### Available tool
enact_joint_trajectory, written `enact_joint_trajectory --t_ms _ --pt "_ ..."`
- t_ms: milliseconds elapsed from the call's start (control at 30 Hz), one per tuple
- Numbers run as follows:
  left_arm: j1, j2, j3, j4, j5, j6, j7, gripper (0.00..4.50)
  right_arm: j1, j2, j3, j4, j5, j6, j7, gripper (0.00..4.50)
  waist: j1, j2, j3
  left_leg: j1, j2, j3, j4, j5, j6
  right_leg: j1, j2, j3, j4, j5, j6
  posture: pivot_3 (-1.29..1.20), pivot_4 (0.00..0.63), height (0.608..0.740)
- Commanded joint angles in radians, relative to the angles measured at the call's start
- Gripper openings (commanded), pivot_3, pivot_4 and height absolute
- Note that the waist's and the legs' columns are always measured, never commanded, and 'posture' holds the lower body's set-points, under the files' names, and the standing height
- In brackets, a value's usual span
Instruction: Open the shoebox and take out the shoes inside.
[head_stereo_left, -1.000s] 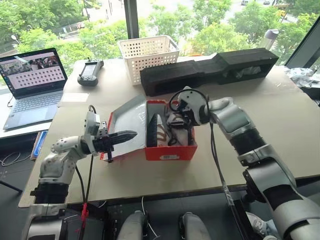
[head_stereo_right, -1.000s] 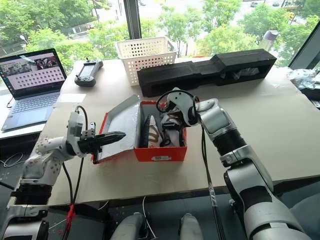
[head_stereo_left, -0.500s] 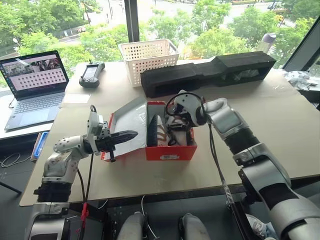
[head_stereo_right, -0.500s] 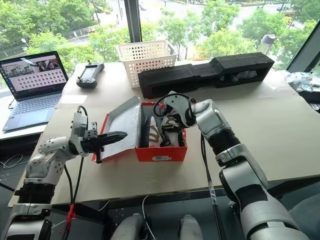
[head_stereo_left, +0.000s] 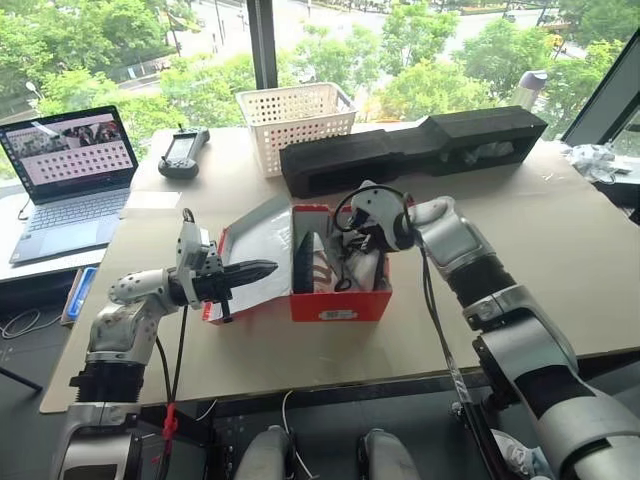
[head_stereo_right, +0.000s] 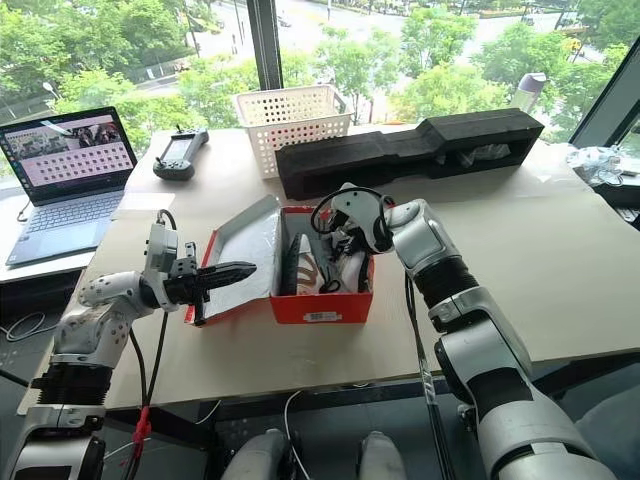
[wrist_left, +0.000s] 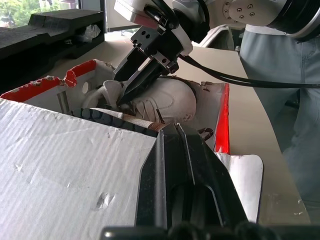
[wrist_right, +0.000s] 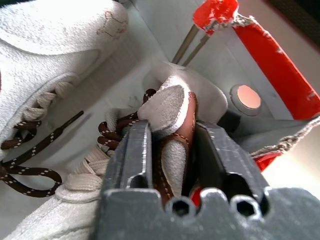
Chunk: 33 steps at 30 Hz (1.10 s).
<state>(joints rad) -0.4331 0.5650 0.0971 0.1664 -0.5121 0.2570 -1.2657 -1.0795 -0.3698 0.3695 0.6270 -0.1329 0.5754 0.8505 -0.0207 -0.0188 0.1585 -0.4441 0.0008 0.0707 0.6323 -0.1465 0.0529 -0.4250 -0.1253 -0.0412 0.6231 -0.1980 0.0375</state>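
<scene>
My right gripper (wrist_right: 167, 150) is clamped on 1 shoe's (head_stereo_right: 352, 268) tongue inside the shoebox (head_stereo_right: 318, 303), near the table's (head_stereo_right: 520, 250) middle. My left gripper (head_stereo_right: 240, 270), fingers together, rests against the lid (head_stereo_right: 245, 245).

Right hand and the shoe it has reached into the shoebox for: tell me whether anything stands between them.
Nothing visible does. The right hand is already clamped on the shoe, at its tongue, inside the shoebox; the lid lies folded open.

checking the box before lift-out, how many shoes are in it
2. Both lie in the open red box: one shoe lies loose beside the other, and the second shoe is pinched at its tongue by the right end effector.
</scene>
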Motion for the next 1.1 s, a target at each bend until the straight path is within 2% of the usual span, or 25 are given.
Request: enact_joint_trajectory --t_ms 33,133,300,433,467,533,633,800,867,1000,1100 --pt "-0.025 0.001 0.004 -0.006 0.004 -0.029 0.005 0.0 0.05 0.012 0.008 0.068 -0.012 0.022 0.005 0.21 0.0 0.0 0.0 0.0 0.0 0.0 0.0 0.0 0.0 0.0 0.0 0.0 0.0 0.0 0.0 0.0 0.15 0.731" --pt "-0.027 0.002 0.005 -0.005 0.005 -0.028 0.006 0.0 0.045 0.018 -0.029 0.054 0.004 0.033 -0.007 0.21 -0.001 0.0 0.0 0.0 0.0 0.0 0.0 0.0 0.0 0.0 -0.002 -0.001 0.0 0.0 0.0 0.0 0.15 0.731" --pt "-0.027 0.006 0.004 -0.005 0.01 -0.028 0.009 0.0 0.009 0.03 -0.17 -0.081 0.097 0.142 -0.026 0.21 -0.001 0.0 0.0 -0.001 0.0 0.001 -0.003 0.0 0.0 -0.003 -0.005 -0.004 0.0 0.0 0.0 0.0 0.15 0.731" --pt "-0.028 0.011 0.004 -0.004 0.014 -0.028 0.013 0.0 0.014 0.029 -0.256 -0.232 0.189 0.282 -0.016 0.21 0.0 0.0 0.001 -0.011 -0.001 0.002 -0.004 0.001 0.0 -0.01 -0.005 -0.003 0.001 0.001 -0.001 0.0 0.15 0.731" --pt "-0.028 0.012 0.004 -0.003 0.015 -0.029 0.013 0.0 0.02 0.026 -0.267 -0.266 0.206 0.311 -0.015 0.21 0.0 0.0 0.001 -0.016 -0.001 0.002 -0.004 0.001 0.001 -0.015 -0.005 -0.003 0.002 0.004 0.005 0.0 0.15 0.731" --pt "-0.03 0.014 0.005 0.0 0.017 -0.03 0.013 0.0 0.031 0.026 -0.288 -0.313 0.24 0.356 -0.023 0.21 0.0 0.0 0.002 -0.017 -0.001 0.002 -0.004 0.005 0.008 -0.016 -0.004 -0.004 0.003 0.004 0.005 0.0 0.15 0.731" --pt "-0.033 0.015 0.005 0.004 0.022 -0.031 0.01 0.0 0.039 0.033 -0.344 -0.362 0.303 0.417 -0.043 0.21 0.003 0.0 0.002 -0.018 -0.002 0.002 -0.005 0.004 0.008 -0.016 -0.003 -0.006 0.001 0.004 0.005 0.0 0.15 0.731" --pt "-0.045 0.018 0.002 0.014 0.028 -0.033 0.005 0.0 0.039 0.015 -0.428 -0.407 0.379 0.465 -0.077 0.21 0.005 0.0 0.002 -0.018 -0.001 0.002 -0.004 0.003 0.008 -0.015 -0.003 -0.007 0.001 0.004 0.005 0.0 0.15 0.731" --pt "-0.049 0.019 0.001 0.019 0.03 -0.034 0.002 0.0 0.03 0.008 -0.47 -0.422 0.417 0.487 -0.085 0.21 0.007 0.0 0.002 -0.018 -0.001 0.002 -0.003 0.0 0.002 -0.015 -0.004 -0.007 0.001 0.004 0.006 0.0 0.15 0.731" --pt "-0.05 0.018 0.001 0.023 0.032 -0.037 -0.002 0.0 0.044 -0.011 -0.485 -0.412 0.439 0.487 -0.109 0.21 0.008 0.0 0.002 -0.018 -0.002 0.002 -0.003 0.001 0.005 -0.014 -0.004 -0.007 0.0 0.004 0.006 0.0 0.15 0.731" --pt "-0.052 0.018 0.0 0.026 0.035 -0.038 -0.003 0.0 0.059 0.001 -0.544 -0.366 0.483 0.5 -0.137 0.21 0.007 0.0 0.002 -0.018 -0.001 0.002 -0.004 0.003 0.009 -0.015 -0.003 -0.007 0.0 0.004 0.006 0.0 0.15 0.731"
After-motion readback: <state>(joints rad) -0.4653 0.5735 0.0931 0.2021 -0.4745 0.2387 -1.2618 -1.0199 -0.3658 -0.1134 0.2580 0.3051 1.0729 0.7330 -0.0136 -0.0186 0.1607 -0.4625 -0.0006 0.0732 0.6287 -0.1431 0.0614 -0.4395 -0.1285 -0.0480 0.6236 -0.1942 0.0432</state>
